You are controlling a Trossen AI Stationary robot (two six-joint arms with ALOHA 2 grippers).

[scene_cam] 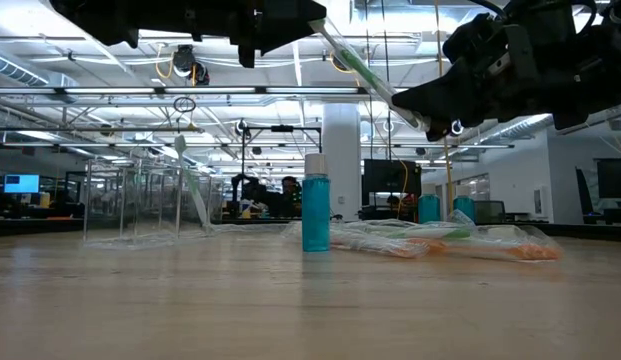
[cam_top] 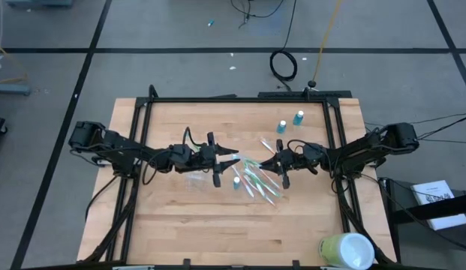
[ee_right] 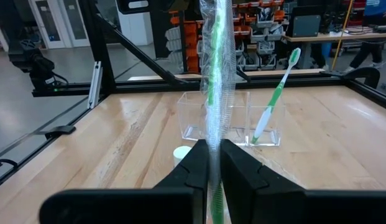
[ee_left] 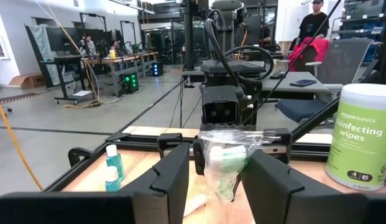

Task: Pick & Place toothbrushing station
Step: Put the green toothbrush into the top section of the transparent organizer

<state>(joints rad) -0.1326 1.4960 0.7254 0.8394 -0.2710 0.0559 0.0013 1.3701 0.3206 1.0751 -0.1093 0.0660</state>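
While both arms meet above the middle of the table (cam_top: 180, 225), the right gripper (cam_top: 272, 163) is clenched on one end of a wrapped toothbrush (ee_right: 214, 93), and the left gripper (ee_left: 214, 180) has its fingers around the other end, not fully closed. Below them a clear holder (ee_right: 233, 118) stands with one green toothbrush (ee_right: 275, 99) in it, beside more wrapped toothbrushes (cam_top: 259, 184) and a blue tube (scene_cam: 316, 215).

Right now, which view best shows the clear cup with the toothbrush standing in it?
The right wrist view: the clear cup stands partly behind the held toothbrush, one toothbrush leaning inside. The low view shows it side-on at left; the high view only a faint outline under the left arm; the left wrist view misses it.
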